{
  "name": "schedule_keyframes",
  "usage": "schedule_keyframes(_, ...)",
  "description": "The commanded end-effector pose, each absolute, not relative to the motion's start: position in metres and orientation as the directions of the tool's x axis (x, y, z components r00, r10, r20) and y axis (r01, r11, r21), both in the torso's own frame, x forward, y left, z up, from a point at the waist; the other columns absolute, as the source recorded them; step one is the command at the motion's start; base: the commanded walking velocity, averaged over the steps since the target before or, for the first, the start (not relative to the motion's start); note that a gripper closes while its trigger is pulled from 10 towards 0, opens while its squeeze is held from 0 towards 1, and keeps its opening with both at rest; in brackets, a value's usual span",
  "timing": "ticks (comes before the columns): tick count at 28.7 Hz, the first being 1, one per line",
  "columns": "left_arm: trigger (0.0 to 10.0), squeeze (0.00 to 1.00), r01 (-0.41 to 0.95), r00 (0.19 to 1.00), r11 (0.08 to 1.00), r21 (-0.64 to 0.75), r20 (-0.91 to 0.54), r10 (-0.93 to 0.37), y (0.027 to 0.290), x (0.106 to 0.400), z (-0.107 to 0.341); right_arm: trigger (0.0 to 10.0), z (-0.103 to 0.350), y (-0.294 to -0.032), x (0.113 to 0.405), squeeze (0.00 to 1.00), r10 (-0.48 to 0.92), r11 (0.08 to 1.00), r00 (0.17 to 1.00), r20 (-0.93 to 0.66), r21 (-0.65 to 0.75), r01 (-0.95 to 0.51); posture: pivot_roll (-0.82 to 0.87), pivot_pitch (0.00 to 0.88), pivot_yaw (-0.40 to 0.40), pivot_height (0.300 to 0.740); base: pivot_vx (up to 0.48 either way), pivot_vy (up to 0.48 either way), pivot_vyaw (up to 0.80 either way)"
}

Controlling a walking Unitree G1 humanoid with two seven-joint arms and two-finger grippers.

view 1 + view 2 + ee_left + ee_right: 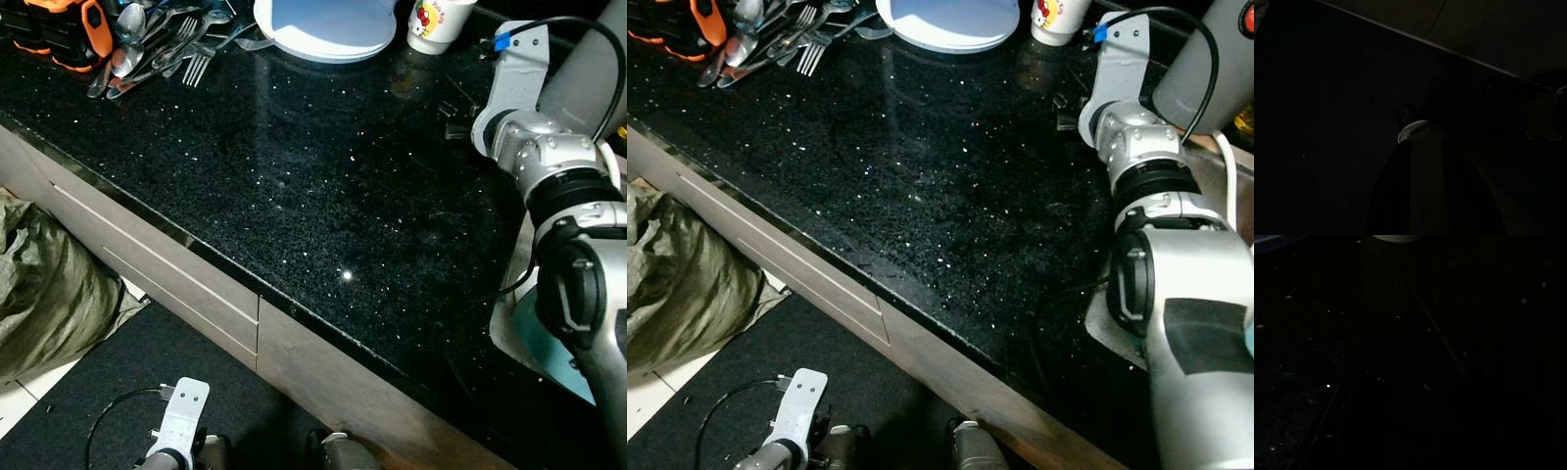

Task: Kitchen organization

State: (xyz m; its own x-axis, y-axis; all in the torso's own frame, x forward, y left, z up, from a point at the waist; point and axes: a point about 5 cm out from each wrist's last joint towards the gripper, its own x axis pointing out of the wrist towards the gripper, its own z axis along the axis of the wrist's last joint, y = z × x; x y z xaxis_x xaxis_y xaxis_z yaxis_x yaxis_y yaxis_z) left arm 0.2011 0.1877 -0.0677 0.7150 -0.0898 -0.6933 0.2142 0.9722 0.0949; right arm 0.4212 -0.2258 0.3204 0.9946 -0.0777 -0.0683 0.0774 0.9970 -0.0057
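Note:
A black speckled counter [294, 176] runs across the head views. At its back lie a pile of forks and spoons [162, 49], a stack of white and pale blue plates [328, 24] and a white cup with a cartoon print [436, 22]. My right arm [534, 147] reaches over the counter's right side. Its gripper [453, 116] hovers low over the stone, just in front of the cup. The cup's base [1396, 237] also appears in the dark right wrist view. My left arm [181, 421] hangs idle below the counter edge.
An orange and black tool [59, 29] sits at the back left corner. A grey vessel [1205, 69] stands at the back right. A sink with a teal basin in it lies under my right arm. Grey drawers [167, 274] front the counter. A greenish sack [44, 284] lies on the floor.

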Motion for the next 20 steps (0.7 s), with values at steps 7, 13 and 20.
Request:
schedule_keyframes(7, 10.0, 0.00, 0.219, 0.665, 0.973, 0.077, -0.741, -0.091, 0.188, 0.186, -0.077, 10.0, 0.318, -0.232, 0.419, 0.00, -0.101, 0.976, 0.987, -0.128, 0.179, 0.123, 0.11, 0.280, -0.082, 0.740, 0.000, 0.000, 0.00)
schedule_keyframes(13, 10.0, 0.00, 0.214, 0.669, 0.974, 0.076, -0.738, -0.089, 0.187, 0.186, -0.077, 10.0, 0.315, -0.235, 0.418, 0.00, -0.113, 0.975, 0.981, -0.157, 0.171, 0.140, 0.10, 0.278, -0.090, 0.740, 0.000, 0.000, 0.00)
schedule_keyframes(20, 10.0, 0.00, 0.217, 0.672, 0.973, 0.077, -0.735, -0.091, 0.186, 0.187, -0.077, 0.0, 0.309, -0.240, 0.417, 0.00, -0.134, 0.985, 0.973, -0.185, 0.084, 0.152, 0.10, 0.276, -0.099, 0.740, 0.000, 0.000, 0.00)
